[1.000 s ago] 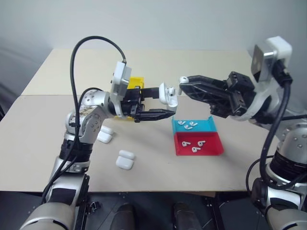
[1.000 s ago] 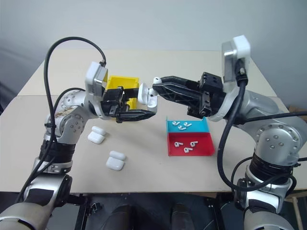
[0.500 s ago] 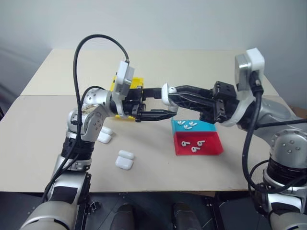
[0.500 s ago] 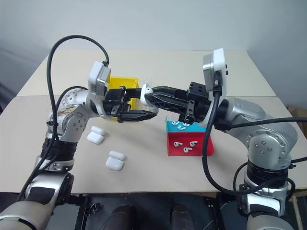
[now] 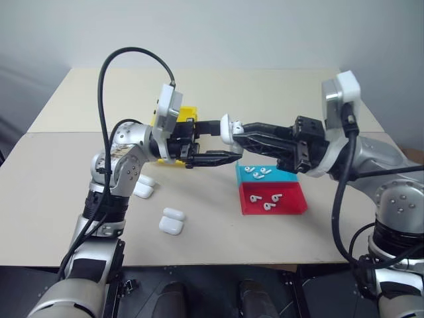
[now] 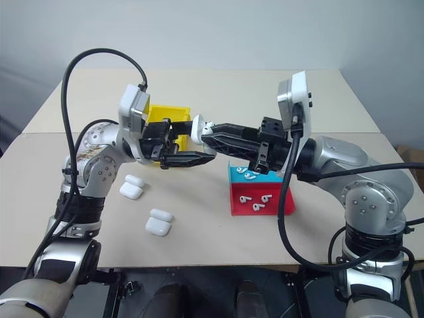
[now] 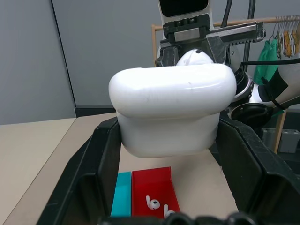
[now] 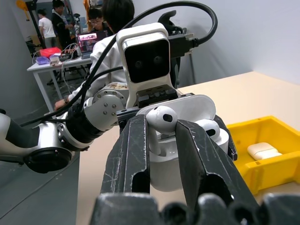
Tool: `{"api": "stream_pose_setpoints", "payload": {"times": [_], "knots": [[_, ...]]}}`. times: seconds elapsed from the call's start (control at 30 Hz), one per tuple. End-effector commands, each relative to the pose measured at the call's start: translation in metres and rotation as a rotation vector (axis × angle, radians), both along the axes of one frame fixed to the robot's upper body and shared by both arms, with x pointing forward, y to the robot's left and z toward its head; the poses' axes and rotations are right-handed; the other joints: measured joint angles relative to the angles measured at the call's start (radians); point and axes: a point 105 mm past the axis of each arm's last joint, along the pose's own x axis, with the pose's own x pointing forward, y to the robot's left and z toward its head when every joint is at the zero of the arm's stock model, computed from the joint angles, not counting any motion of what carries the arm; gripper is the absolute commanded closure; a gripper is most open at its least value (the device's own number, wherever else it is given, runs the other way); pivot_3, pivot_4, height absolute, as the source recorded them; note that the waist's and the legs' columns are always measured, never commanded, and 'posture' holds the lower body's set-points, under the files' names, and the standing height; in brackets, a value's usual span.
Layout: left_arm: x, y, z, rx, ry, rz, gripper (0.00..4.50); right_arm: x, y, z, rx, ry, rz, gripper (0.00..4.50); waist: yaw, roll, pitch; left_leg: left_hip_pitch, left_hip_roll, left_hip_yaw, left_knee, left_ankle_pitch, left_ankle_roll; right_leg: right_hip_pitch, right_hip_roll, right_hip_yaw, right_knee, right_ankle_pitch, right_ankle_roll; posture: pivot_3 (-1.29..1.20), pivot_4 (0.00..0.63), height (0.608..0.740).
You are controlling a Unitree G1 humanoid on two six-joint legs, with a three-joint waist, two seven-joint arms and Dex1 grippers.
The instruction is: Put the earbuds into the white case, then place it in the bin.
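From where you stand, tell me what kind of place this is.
Probably a robotics lab or shared workshop. A plain beige work table carries sorting bins, including a bright yellow plastic bin. Behind it, people sit at a cluttered desk, and a wooden clothes rack holds hangers.

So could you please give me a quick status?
Left tool shut on open white case. Right tool pinching earbud at case. Nothing blocking.

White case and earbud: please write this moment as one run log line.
left gripper: shut on white case, lid open | right gripper: shut on earbud, at case opening | bin: one case inside
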Motion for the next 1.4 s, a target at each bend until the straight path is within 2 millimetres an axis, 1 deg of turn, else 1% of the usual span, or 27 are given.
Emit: {"api": "stream_pose_setpoints", "payload": {"times": [0.03, 0.07, 0.1, 0.23, 0.43, 0.57, 0.67, 0.7, 0.8, 0.9, 1.0, 1.13, 1.2, 1.27, 1.33, 1.4], "knots": [[-0.006, 0.000, 0.014, -0.027, -0.068, -0.008, 1.69, -0.004, 0.001, 0.000, -0.019, -0.040, 0.006, 3.52, 0.000, 0.000, 0.000, 0.000, 0.000, 0.000, 0.000, 0.000, 0.000, 0.000, 0.000, 0.000, 0.000, 0.000, 0.000, 0.00, 0.150, 0.740], [-0.006, 0.000, 0.014, -0.027, -0.068, -0.008, 1.69, -0.004, 0.001, 0.000, -0.023, -0.040, 0.007, 3.13, 0.000, 0.000, 0.000, 0.000, 0.000, 0.000, 0.000, 0.000, 0.000, 0.000, 0.000, 0.000, 0.000, 0.000, 0.000, 0.00, 0.150, 0.740], [-0.006, 0.000, 0.014, -0.027, -0.068, -0.007, 1.69, -0.004, 0.001, 0.000, -0.024, -0.039, 0.008, 2.92, 0.000, 0.000, 0.000, 0.000, 0.000, 0.000, 0.000, 0.000, 0.000, 0.000, 0.000, 0.000, 0.000, 0.000, 0.000, 0.00, 0.150, 0.740], [-0.004, 0.002, 0.015, -0.026, -0.069, -0.003, 1.69, -0.005, -0.001, 0.002, -0.025, -0.046, 0.003, 1.58, 0.000, 0.000, 0.000, 0.000, 0.000, 0.000, 0.000, 0.000, 0.000, 0.000, 0.000, 0.000, 0.000, 0.000, 0.000, 0.00, 0.150, 0.740], [-0.004, 0.002, 0.015, -0.025, -0.070, 0.001, 1.69, -0.014, -0.009, 0.010, -0.020, -0.060, 0.024, 1.58, 0.001, 0.000, 0.000, 0.000, 0.000, 0.000, 0.000, 0.000, 0.000, 0.000, 0.000, 0.000, 0.000, 0.000, 0.000, 0.00, 0.150, 0.740], [-0.004, 0.002, 0.014, -0.024, -0.069, 0.003, 1.69, -0.016, -0.015, 0.011, -0.043, -0.059, 0.019, 1.58, 0.001, 0.000, 0.000, 0.000, 0.000, 0.000, 0.000, 0.000, 0.000, 0.000, 0.000, 0.000, 0.000, 0.000, 0.000, 0.00, 0.150, 0.740], [-0.002, 0.002, 0.012, -0.018, -0.065, 0.003, 1.69, -0.010, -0.021, 0.018, -0.072, -0.088, -0.008, 2.15, 0.001, 0.000, 0.000, 0.000, 0.000, 0.000, 0.000, 0.000, 0.000, 0.000, 0.000, 0.000, -0.001, 0.000, 0.000, 0.00, 0.150, 0.740], [-0.001, 0.001, 0.011, -0.014, -0.063, 0.003, 1.69, -0.007, -0.023, 0.023, -0.081, -0.107, -0.019, 2.43, 0.001, 0.000, 0.000, 0.000, 0.000, 0.000, 0.000, 0.000, 0.000, 0.000, 0.000, 0.000, -0.001, 0.000, 0.000, 0.00, 0.150, 0.740], [0.004, -0.003, 0.007, 0.009, -0.050, 0.007, 1.69, 0.004, -0.025, 0.039, -0.148, -0.188, -0.050, 3.44, -0.002, 0.000, 0.000, 0.001, 0.000, 0.000, 0.000, 0.000, 0.000, 0.000, 0.000, 0.001, -0.001, 0.000, 0.000, 0.00, 0.150, 0.740], [0.013, -0.012, -0.001, 0.043, -0.048, 0.048, 1.69, 0.014, -0.022, 0.050, -0.257, -0.271, -0.054, 4.45, -0.001, 0.000, 0.000, 0.001, 0.000, 0.000, 0.000, 0.000, 0.001, -0.001, 0.000, 0.001, -0.001, 0.000, 0.000, 0.00, 0.150, 0.740], [0.018, -0.019, -0.004, 0.053, -0.047, 0.045, 1.69, 0.021, -0.013, 0.061, -0.344, -0.343, -0.019, 4.49, -0.001, 0.000, 0.000, 0.000, 0.000, 0.001, 0.000, 0.000, 0.001, -0.001, 0.000, 0.000, -0.002, 0.000, 0.000, 0.00, 0.150, 0.740], [0.023, -0.028, -0.006, 0.070, -0.050, 0.048, 1.69, 0.030, 0.007, 0.066, -0.494, -0.440, 0.030, 4.49, -0.002, 0.000, 0.000, -0.001, 0.000, 0.001, 0.000, 0.000, 0.001, -0.003, 0.000, 0.001, -0.001, 0.000, 0.000, 0.00, 0.150, 0.740], [0.027, -0.033, -0.008, 0.089, -0.071, 0.070, 1.69, 0.034, 0.016, 0.063, -0.573, -0.498, 0.057, 4.49, -0.001, 0.000, 0.000, -0.001, 0.000, 0.001, 0.000, 0.000, 0.001, -0.003, 0.000, 0.001, -0.001, 0.000, 0.000, 0.00, 0.150, 0.740], [0.027, -0.035, -0.007, 0.085, -0.077, 0.070, 1.69, 0.036, 0.023, 0.051, -0.673, -0.541, 0.118, 4.49, -0.001, 0.000, 0.000, -0.002, 0.000, 0.001, 0.000, 0.000, 0.001, -0.002, 0.000, 0.000, 0.000, 0.000, 0.000, 0.00, 0.150, 0.740], [0.027, -0.036, -0.006, 0.079, -0.078, 0.067, 1.69, 0.038, 0.027, 0.041, -0.741, -0.565, 0.165, 4.49, -0.001, 0.000, 0.000, -0.002, 0.000, 0.001, 0.000, 0.000, 0.001, -0.002, 0.000, 0.000, 0.000, 0.000, 0.000, 0.00, 0.150, 0.740], [0.027, -0.034, -0.006, 0.076, -0.083, 0.068, 1.69, 0.038, 0.026, 0.035, -0.792, -0.588, 0.191, 4.49, 0.000, 0.000, 0.000, -0.003, 0.000, 0.001, 0.000, 0.000, 0.001, -0.003, 0.000, 0.000, 0.000, 0.000, 0.000, 0.00, 0.150, 0.740]]}}
